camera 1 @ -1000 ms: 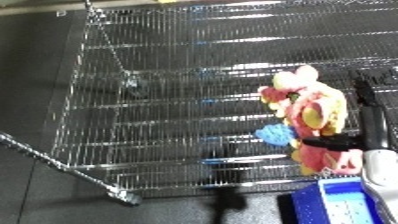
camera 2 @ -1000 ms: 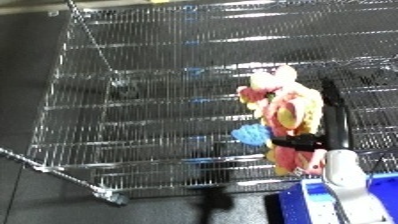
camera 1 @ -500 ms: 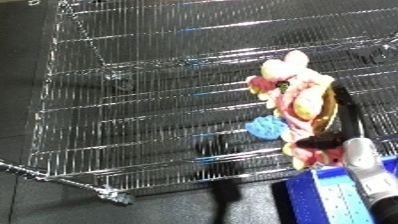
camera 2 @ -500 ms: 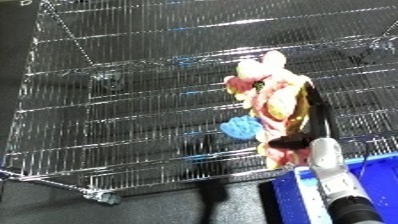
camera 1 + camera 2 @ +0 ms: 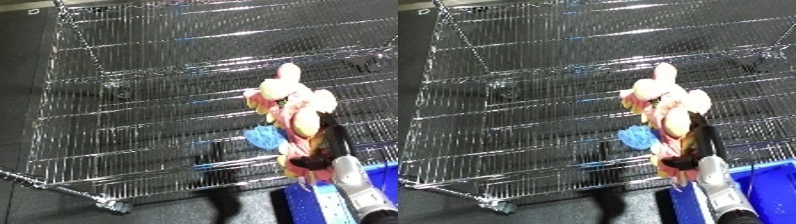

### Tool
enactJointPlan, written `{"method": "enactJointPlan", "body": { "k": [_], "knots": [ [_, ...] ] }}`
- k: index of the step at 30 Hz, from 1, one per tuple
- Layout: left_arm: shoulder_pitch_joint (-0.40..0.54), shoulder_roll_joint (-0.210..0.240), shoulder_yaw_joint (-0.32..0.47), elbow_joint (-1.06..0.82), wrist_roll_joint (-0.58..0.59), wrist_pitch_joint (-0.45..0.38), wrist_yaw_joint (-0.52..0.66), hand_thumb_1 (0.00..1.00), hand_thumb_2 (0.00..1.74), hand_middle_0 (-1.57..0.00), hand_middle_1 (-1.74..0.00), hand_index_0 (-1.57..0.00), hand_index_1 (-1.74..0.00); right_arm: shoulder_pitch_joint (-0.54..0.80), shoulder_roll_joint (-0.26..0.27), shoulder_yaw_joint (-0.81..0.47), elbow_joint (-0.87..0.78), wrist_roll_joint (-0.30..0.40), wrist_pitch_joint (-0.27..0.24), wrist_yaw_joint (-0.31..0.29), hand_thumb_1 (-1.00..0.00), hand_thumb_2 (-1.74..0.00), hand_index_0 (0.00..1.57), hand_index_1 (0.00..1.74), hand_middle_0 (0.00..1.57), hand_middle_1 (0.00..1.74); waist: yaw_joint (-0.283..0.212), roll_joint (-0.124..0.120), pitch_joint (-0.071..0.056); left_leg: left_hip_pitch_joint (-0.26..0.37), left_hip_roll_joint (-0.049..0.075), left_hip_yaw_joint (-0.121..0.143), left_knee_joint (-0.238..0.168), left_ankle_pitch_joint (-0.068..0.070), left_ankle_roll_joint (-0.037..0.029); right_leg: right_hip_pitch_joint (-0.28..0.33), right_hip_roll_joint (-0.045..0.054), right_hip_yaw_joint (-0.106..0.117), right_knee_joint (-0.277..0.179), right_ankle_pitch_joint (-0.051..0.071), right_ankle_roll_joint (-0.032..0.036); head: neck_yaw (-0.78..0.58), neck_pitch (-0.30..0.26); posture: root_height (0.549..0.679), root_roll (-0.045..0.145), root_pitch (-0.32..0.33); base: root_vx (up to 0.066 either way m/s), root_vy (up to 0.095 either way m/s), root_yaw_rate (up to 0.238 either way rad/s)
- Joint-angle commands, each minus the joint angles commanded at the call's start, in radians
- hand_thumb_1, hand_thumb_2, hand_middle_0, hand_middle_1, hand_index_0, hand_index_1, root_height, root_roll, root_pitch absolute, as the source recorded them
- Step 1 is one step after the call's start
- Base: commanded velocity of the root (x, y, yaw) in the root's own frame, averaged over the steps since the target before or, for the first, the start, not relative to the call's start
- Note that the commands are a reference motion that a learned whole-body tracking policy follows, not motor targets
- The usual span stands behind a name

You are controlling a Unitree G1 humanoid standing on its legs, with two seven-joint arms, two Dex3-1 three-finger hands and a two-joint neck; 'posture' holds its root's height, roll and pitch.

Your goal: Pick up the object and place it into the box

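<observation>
The right hand (image 5: 696, 145) has its black fingers curled round a plush toy (image 5: 664, 107), a soft pink and cream figure with a blue patch low on its left side. The toy hangs over the wire shelf (image 5: 160, 90) near that shelf's front edge; whether it is clear of the wires or brushing them cannot be told. The left hand shows in neither view.

The blue bin (image 5: 771, 195) sits just beyond the shelf's front edge, below and to the right of the toy, with its rim close under the white forearm.

The step in hand looks like the carry from shelf to bin. To do it well, the hand should lift the toy clear of the wire grid first, since dangling limbs could snag between the wires. Then it should swing right and toward the robot until the whole toy, not only the hand, is over the bin's open inside. The fingers should open only once the lowest hanging part is inside the rim, so the toy cannot drape over the edge and slide out.
</observation>
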Motion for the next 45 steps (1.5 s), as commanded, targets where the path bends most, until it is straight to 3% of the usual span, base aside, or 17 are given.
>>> {"method": "enactJointPlan", "body": {
  "k": [6, 17, 24, 33, 45],
  "knots": [
    [0.003, 0.003, 0.005, 0.006, -0.005, -0.006, 0.0, 1.0, 1.74, -1.57, -1.74, -1.57, -1.74, 0.014, 0.015, -0.011, -0.015, 0.008, -0.005, -0.015, -1.0, -1.74, 1.57, 1.74, 1.57, 1.74, -0.003, -0.005, 0.0, 0.006, 0.002, 0.0, -0.002, 0.0, -0.0009, 0.007, -0.0009, -0.002, -0.001, 0.001, 0.0001, 0.001, 0.001, 0.628, 0.057, -0.043, -0.01, -0.002, 0.005],
    [-0.015, 0.002, 0.008, 0.029, 0.0, -0.009, -0.003, 1.0, 1.74, -1.57, -1.74, -1.57, -1.74, 0.046, 0.012, -0.038, -0.055, 0.001, -0.012, -0.045, -1.0, -1.74, 1.57, 1.74, 1.57, 1.74, -0.009, -0.02, 0.0, 0.014, 0.004, -0.005, 0.009, -0.002, -0.0008, 0.023, -0.0047, -0.005, 0.0, 0.009, -0.0001, 0.031, -0.005, 0.627, 0.057, -0.067, -0.025, -0.008, 0.015],
    [-0.035, -0.005, 0.018, 0.05, 0.003, -0.006, -0.004, 1.0, 1.74, -1.57, -1.74, -1.57, -1.74, 0.122, -0.006, -0.107, -0.199, 0.019, -0.045, -0.087, -1.0, -1.74, 1.57, 1.74, 1.57, 1.74, -0.036, -0.04, 0.0, 0.042, 0.009, 0.001, 0.006, -0.004, 0.0026, 0.051, -0.0071, -0.004, -0.012, 0.018, 0.0026, 0.055, 0.006, 0.628, 0.058, -0.093, -0.022, -0.001, -0.032],
    [-0.065, -0.036, 0.03, 0.089, 0.014, 0.0, 0.003, 1.0, 1.74, -1.57, -1.74, -1.57, -1.74, 0.382, -0.004, -0.312, -0.556, 0.006, -0.1, -0.151, -1.0, -1.74, 1.57, 1.74, 1.57, 1.74, -0.098, -0.07, 0.0, 0.085, 0.017, 0.008, 0.019, -0.015, 0.0136, 0.091, -0.007, 0.003, -0.011, 0.022, 0.0029, 0.112, 0.002, 0.625, 0.06, -0.147, -0.007, -0.005, -0.053],
    [-0.089, -0.046, 0.03, 0.1, 0.011, 0.024, -0.009, 1.0, 1.74, -1.57, -1.74, -1.57, -1.74, 0.66, 0.003, -0.597, -0.87, -0.033, -0.14, -0.201, -1.0, -1.74, 1.57, 1.74, 1.57, 1.74, -0.172, -0.093, 0.0, 0.128, 0.029, 0.022, 0.038, -0.028, 0.0179, 0.136, -0.0048, 0.013, -0.018, 0.026, 0.0035, 0.258, 0.016, 0.62, 0.063, -0.208, 0.0, -0.008, -0.054]
  ]
}}
